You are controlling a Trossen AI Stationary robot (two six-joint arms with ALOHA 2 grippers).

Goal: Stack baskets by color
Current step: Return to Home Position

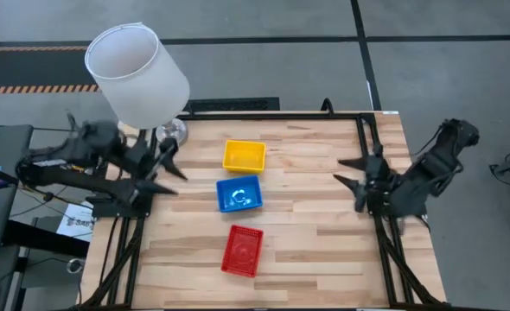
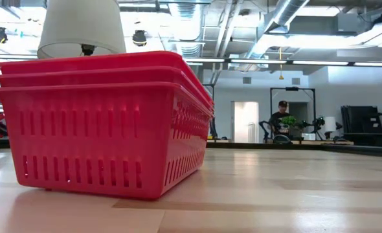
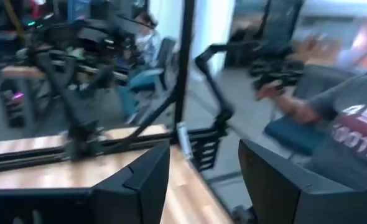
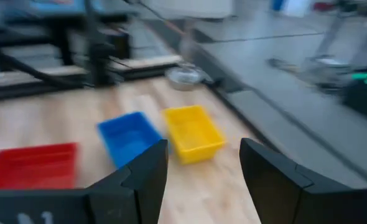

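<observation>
You have little lettering to go on. In the left wrist view, the grey shirt (image 3: 353,127) of the person beyond the table's edge carries pale figures that look like "49", above pale letters that read "FOOTB". In the high view, the sheet of paper (image 1: 75,221) under the left arm bears print too small to read, as is the white mark inside the blue basket (image 1: 239,193).

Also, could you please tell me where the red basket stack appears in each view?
High view: red basket stack ends the row, next to the blue stack.
Low view: the stack fills the left half.
Left wrist view: not in it.
Right wrist view: it lies beside the blue stack.
Landmark: blue stack, in high and right wrist views.
</observation>
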